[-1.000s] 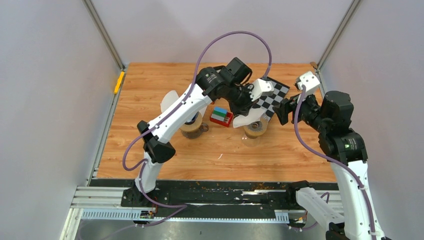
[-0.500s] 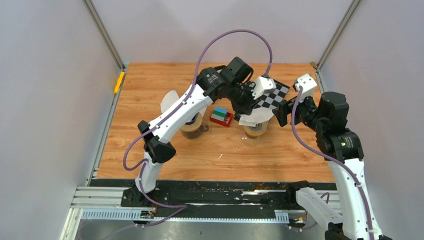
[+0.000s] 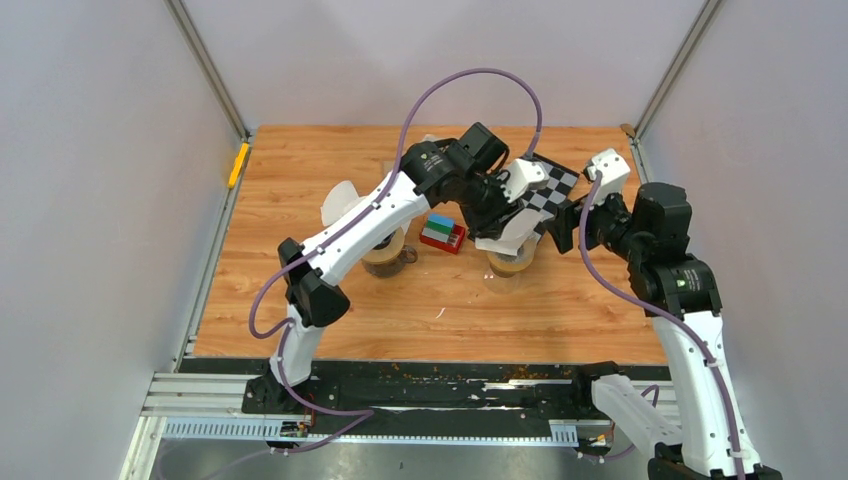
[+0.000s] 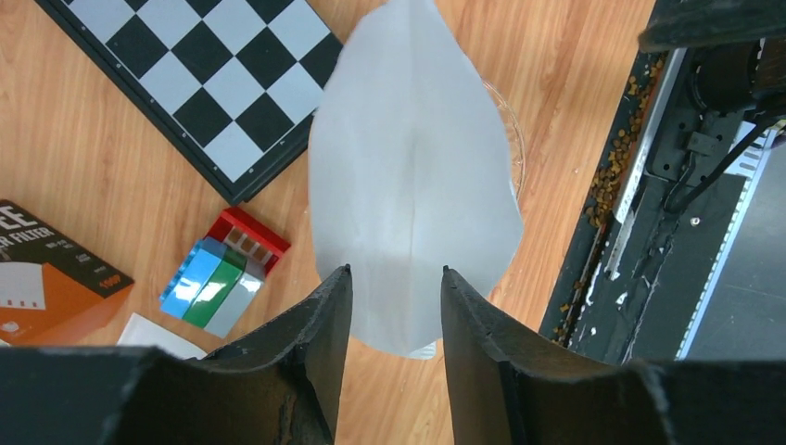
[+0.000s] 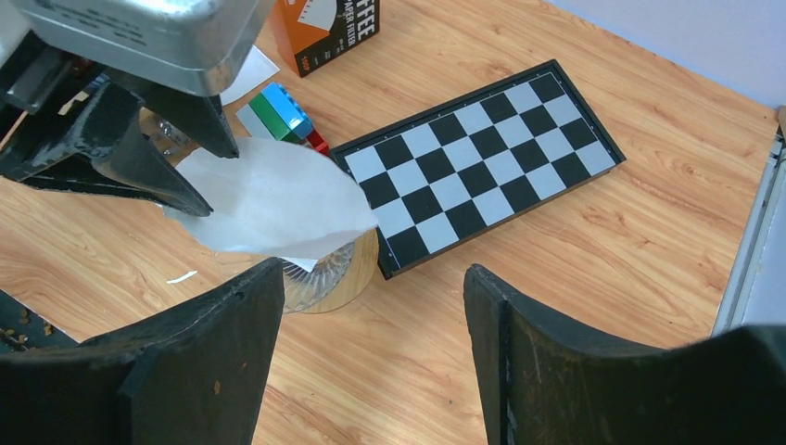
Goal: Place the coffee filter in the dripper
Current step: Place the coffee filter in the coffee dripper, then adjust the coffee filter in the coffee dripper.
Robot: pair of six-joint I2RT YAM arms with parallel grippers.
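Observation:
The white paper coffee filter (image 3: 510, 236) lies tilted across the top of the glass dripper (image 3: 511, 263) with a wooden base, at mid table. In the left wrist view the filter (image 4: 408, 185) shows face-on beyond my left gripper (image 4: 396, 271), whose jaws stand apart on either side of its near edge without pinching it. The dripper's glass rim (image 4: 511, 130) peeks out to the right. From above, my left gripper (image 3: 497, 216) hovers just behind the dripper. My right gripper (image 3: 560, 226) is open and empty, to the right of the dripper (image 5: 334, 269) and the filter (image 5: 278, 199).
A folding chessboard (image 3: 546, 194) lies behind the dripper. A stack of coloured bricks (image 3: 442, 233) sits to its left. An orange filter box (image 5: 324, 23) lies behind that. A second dripper (image 3: 384, 252) with a filter (image 3: 340, 205) stands at the left.
My left gripper has opened and let go of the filter over the dripper. My right gripper has shifted slightly.

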